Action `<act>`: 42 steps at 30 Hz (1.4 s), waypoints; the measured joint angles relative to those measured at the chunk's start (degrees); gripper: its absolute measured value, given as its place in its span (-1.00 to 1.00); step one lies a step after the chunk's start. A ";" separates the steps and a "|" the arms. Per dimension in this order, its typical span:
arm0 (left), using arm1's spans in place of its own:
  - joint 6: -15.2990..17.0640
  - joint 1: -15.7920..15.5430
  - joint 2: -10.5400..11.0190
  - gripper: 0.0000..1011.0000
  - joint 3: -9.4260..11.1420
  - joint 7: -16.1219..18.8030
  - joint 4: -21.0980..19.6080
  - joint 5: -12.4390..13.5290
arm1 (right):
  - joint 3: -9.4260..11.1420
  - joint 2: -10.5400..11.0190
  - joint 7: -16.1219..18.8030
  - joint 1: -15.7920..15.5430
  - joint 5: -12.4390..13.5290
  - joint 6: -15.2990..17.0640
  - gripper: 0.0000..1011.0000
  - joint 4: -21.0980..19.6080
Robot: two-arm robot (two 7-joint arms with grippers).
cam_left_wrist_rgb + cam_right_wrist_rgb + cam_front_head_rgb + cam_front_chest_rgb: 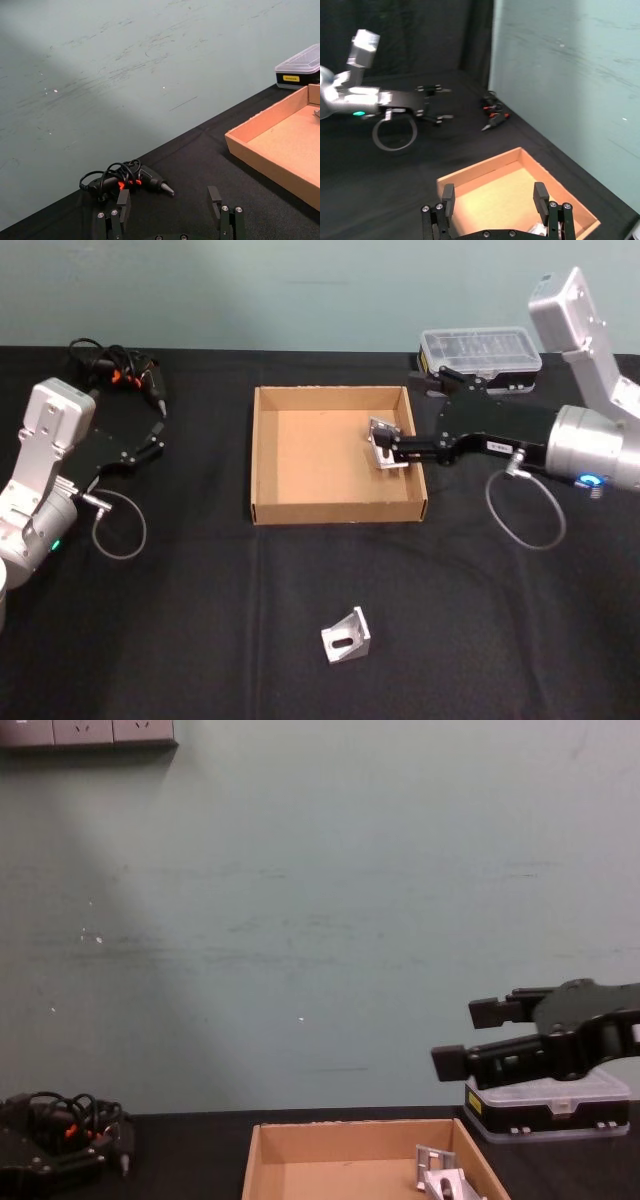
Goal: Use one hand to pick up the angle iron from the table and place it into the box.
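Box (335, 512) on the counter (200, 620) holds two angle irons (438, 1172), which lie near its right wall. Right gripper (457, 1037) hovers just above them, fingers spread wide, gripping nothing. We note a third angle iron (346, 636) on the counter in front of the box, well apart. Left gripper (168, 200) parked at left, fingers apart, empty.
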 joint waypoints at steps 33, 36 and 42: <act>0.00 0.00 0.00 0.98 0.00 0.00 0.00 0.00 | -14.19 6.14 13.47 3.51 -0.62 -0.89 0.98 2.14; 0.00 0.00 0.00 0.98 0.00 0.00 0.00 0.00 | -15.29 6.11 14.59 4.17 -0.62 -1.15 0.98 2.58; 0.00 0.00 0.00 0.98 0.00 0.00 0.00 0.00 | -17.30 6.26 17.18 5.63 -0.68 -2.14 0.98 3.30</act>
